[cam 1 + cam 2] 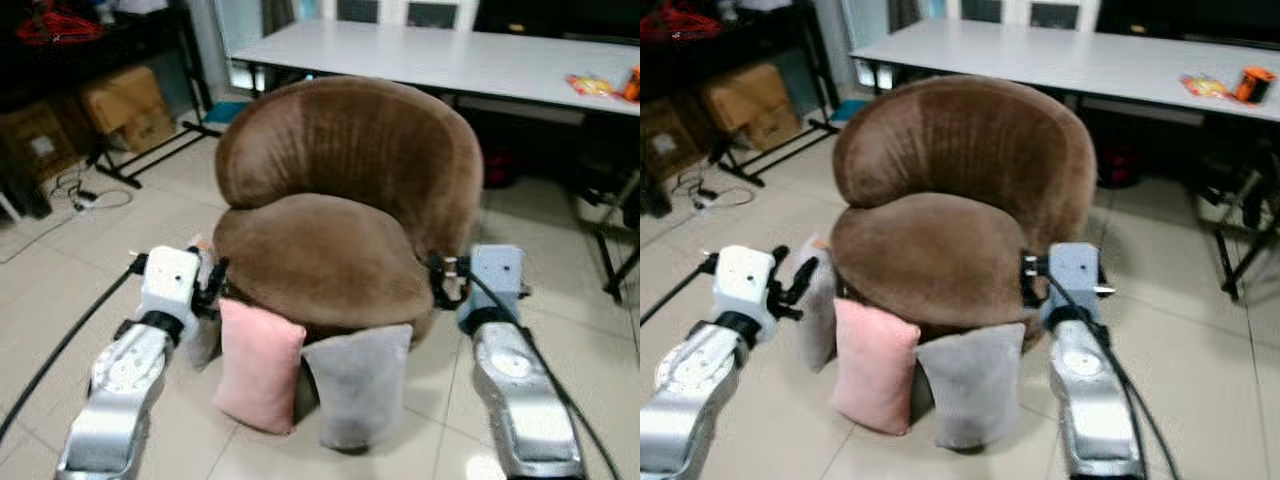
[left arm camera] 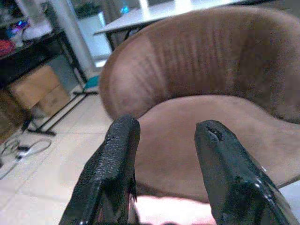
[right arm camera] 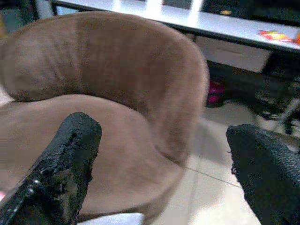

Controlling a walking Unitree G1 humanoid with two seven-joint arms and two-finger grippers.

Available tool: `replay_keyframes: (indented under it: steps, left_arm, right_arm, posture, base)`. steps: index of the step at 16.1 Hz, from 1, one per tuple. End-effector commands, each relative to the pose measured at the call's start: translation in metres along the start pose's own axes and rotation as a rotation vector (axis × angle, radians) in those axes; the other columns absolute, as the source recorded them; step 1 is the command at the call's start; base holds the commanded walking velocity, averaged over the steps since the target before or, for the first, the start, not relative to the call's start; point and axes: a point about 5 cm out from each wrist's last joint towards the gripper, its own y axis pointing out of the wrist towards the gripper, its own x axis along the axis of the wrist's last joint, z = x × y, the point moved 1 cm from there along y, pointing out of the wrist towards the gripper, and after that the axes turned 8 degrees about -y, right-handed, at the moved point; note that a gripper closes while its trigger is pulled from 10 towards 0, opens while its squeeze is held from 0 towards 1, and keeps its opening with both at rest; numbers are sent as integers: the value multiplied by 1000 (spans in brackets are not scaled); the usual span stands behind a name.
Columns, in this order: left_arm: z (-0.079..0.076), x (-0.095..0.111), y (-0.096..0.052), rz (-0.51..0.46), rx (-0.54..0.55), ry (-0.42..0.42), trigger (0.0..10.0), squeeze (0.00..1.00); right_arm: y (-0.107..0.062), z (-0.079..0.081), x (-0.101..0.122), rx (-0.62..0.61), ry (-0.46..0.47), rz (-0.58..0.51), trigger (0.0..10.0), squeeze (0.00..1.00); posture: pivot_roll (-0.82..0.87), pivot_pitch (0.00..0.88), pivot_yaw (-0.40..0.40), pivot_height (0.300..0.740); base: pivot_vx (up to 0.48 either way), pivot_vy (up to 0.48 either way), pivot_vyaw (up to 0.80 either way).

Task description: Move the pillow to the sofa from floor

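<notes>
Pink pillow point(image 1: 258, 364) upright on the tiled floor point(image 1: 180, 200), leaning against the front of the brown sofa point(image 1: 340, 190); grey pillow point(image 1: 357, 385) just beside it, touching; a third pale pillow point(image 1: 818, 300) behind the pink one. Left gripper point(image 2: 164, 173) just above the pink pillow — fingers parted, empty; right gripper point(image 3: 164, 173) beside the seat — spread wide, holding nothing.

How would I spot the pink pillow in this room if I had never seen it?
Find the big brown round sofa chair in front of the long white table. Three pillows stand on the tiled floor against its front. The pink pillow is the middle one, between a pale pillow by the left gripper and a grey pillow; pink sets it apart.
</notes>
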Motion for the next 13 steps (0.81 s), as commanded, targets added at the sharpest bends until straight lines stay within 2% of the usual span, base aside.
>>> replay_keyframes:
  steps: [1,4,8,10,13]
  left_arm:
    - [1,1,0,-4,1,11,10000,0]
    - [1,1,1,-6,0,11,10000,0]
    - [0,2,1,-9,-2,12,10000,0]
    - [0,2,2,-10,-4,12,10000,0]
    - [-1,2,2,-10,-7,11,10000,0]
  right_arm:
    - [1,2,2,10,-7,-9,10000,0]
    - [2,4,4,42,-13,-21,10000,0]
    - [5,2,4,16,-37,-16,10000,0]
    - [5,0,4,18,2,-12,10000,0]
    - [6,-1,4,12,10,-7,10000,0]
  posture:
    - [-76,0,31,740]
    - [-77,0,29,740]
    - [-75,0,28,740]
    - [-77,0,30,740]
    - [-80,0,30,740]
  base:
    - [322,0,0]
    - [319,0,0]
    - [320,0,0]
    - [322,0,0]
    - [319,0,0]
